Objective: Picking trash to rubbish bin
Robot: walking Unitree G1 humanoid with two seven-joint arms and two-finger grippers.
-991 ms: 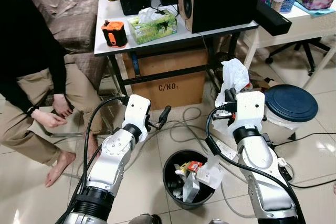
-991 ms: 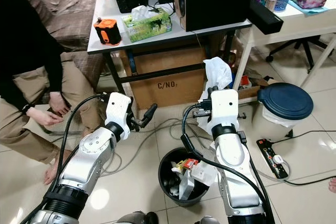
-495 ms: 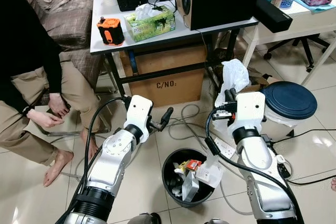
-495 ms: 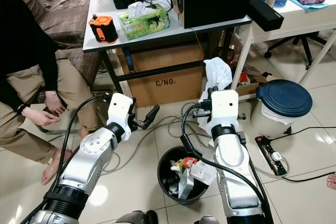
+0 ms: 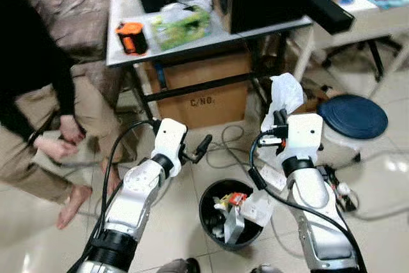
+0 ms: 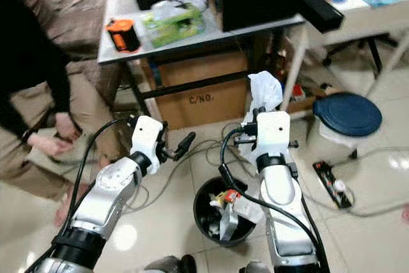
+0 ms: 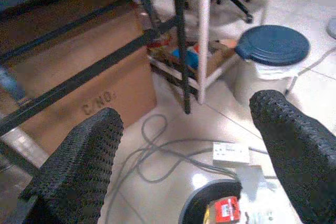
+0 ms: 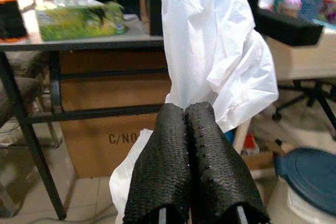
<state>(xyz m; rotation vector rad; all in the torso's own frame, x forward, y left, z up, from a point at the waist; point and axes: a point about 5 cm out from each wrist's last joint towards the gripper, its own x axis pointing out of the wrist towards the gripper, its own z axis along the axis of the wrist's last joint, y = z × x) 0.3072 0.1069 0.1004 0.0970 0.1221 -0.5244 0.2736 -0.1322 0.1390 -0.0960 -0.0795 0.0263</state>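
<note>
Nearest the robot, a round black rubbish bin [image 5: 233,215] stands on the tiled floor between its two arms, already holding white scraps and a small red-and-white packet [image 5: 236,200]. Above and to the left of the bin, the left gripper [image 5: 203,144] hovers with its fingers [image 7: 79,166] spread wide apart and nothing between them. To the right of the bin, the right gripper [image 5: 279,118] is raised, its fingers [image 8: 170,171] pressed together on a crumpled white plastic bag [image 8: 210,51] that stands up above them. Grey cables [image 5: 233,148] trail over the floor just beyond the bin. Further right stands a white bucket with a dark blue lid [image 5: 353,114]. Behind the cables, a cardboard box [image 5: 204,91] sits under a grey surface [image 5: 128,55] that carries a green tissue box [image 5: 182,25] and an orange tape measure [image 5: 131,36]. At far left a person [image 5: 38,107] sits in dark top and tan trousers.
</note>
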